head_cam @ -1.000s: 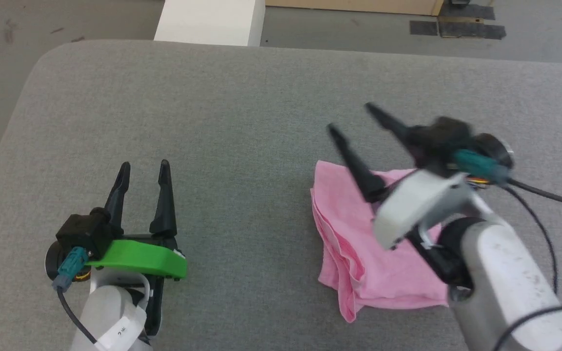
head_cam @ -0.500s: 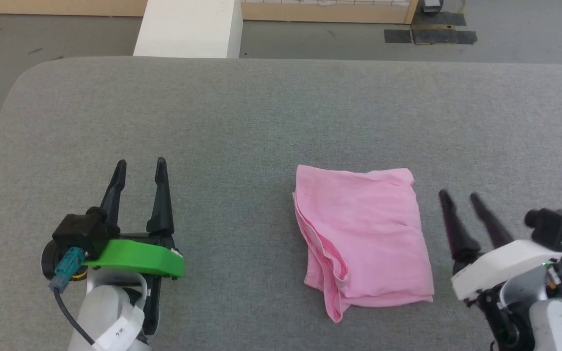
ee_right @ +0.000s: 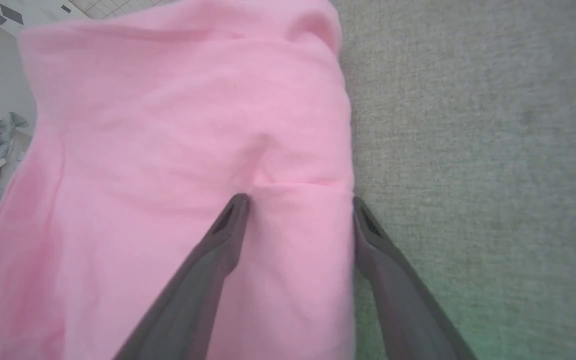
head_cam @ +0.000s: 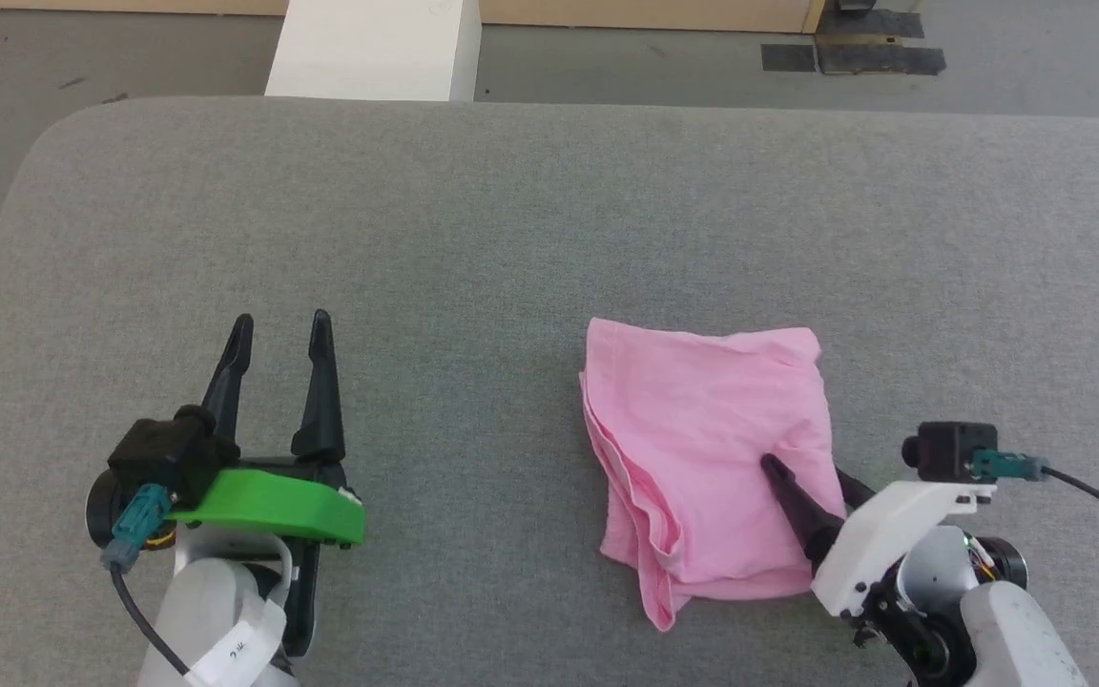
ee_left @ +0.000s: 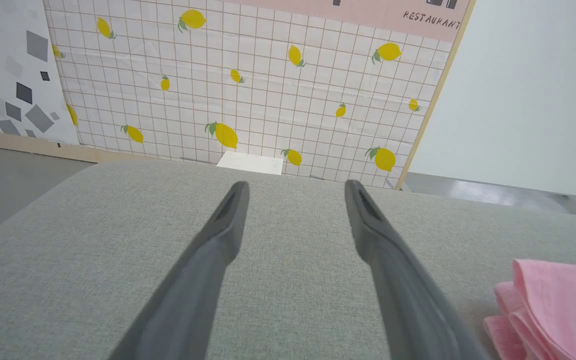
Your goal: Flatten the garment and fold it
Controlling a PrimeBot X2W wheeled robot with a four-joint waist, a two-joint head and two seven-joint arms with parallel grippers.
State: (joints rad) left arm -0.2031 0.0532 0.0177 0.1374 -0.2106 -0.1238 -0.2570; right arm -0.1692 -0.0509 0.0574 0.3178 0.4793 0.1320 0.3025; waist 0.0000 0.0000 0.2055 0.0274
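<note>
The pink garment (head_cam: 702,448) lies folded into a rough rectangle on the grey cloth-covered table (head_cam: 511,210), right of centre, with layered edges along its left side. My right gripper (head_cam: 802,469) is open at the garment's near right edge. One finger (head_cam: 788,491) rests on top of the fabric and the other sits at the edge. In the right wrist view the gripper (ee_right: 299,199) straddles the right border of the garment (ee_right: 168,125). My left gripper (head_cam: 281,322) stands open over bare table at the lower left, well apart from the garment (ee_left: 553,300), its fingers (ee_left: 295,184) holding nothing.
A white block (head_cam: 373,48) stands on the floor beyond the table's far edge. The table's rounded far left corner (head_cam: 63,124) drops to the grey floor. A tiled wall with lemon prints (ee_left: 248,85) is behind the table.
My right gripper swung from above the garment's far side out to the right, then came in onto its near right edge. The head camera shifted slightly. The left gripper stayed put.
</note>
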